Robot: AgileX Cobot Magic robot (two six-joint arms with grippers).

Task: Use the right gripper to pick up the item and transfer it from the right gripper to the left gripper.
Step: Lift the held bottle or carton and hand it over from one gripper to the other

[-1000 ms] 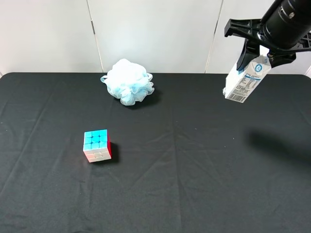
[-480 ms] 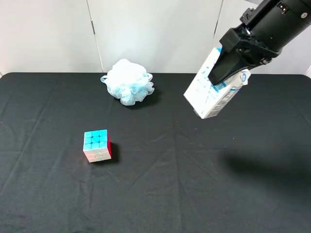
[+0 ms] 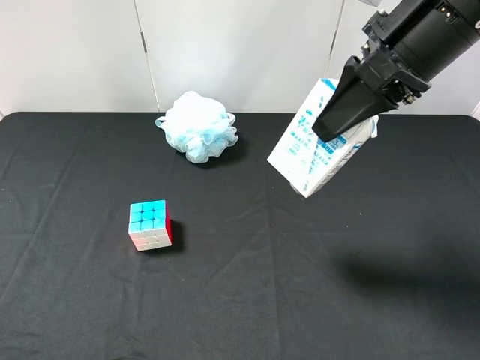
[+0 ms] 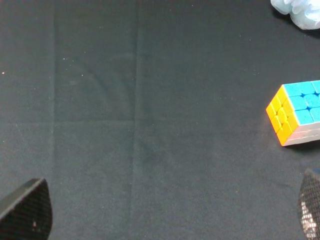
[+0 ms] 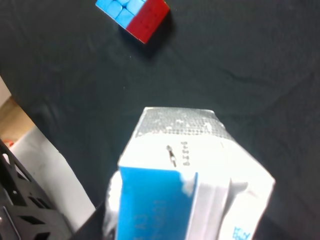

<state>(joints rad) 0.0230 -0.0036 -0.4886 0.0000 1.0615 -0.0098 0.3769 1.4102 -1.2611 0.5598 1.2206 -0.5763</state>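
- While the carry runs, the left pincer (image 4: 169, 205) is seen spread wide and empty, well above the surface (image 3: 300, 300) beside the puzzle cube (image 3: 150, 225).
- That cube and the bath puff (image 3: 199, 126) are left unmoved.
- The item (image 3: 319, 146) has been swung from the far right toward the middle, tilted, clear of the surface.
- It is pinched at its upper end by the right pincer (image 3: 334, 124). Pickup is judged done, handover not yet begun.
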